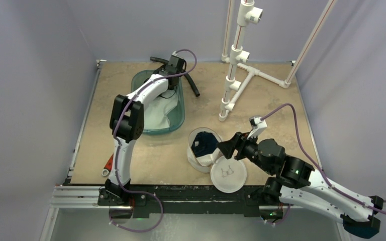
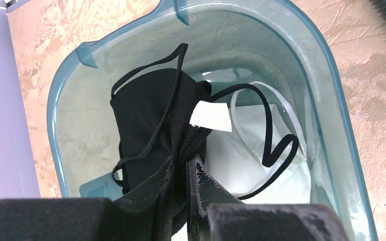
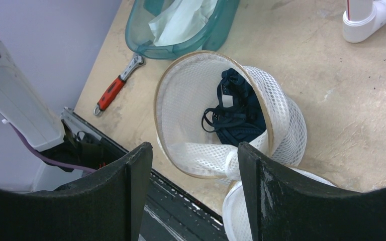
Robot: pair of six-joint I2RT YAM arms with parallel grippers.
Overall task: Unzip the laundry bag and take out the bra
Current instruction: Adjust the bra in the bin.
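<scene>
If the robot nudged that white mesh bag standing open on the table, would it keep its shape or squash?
Probably it squashes: the laundry bag is soft mesh, its wall already wrinkled below the stiffer-looking rim. Likely light too, with only a dark garment inside, so a nudge may well slide it.

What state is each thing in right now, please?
laundry bag: unzipped, lid flopped aside, navy bra inside.
black bra: held by left claw above teal tub.
left claw: shut on black bra.
right claw: open, empty, near the laundry bag.
teal tub: upright, white garment inside.
</scene>
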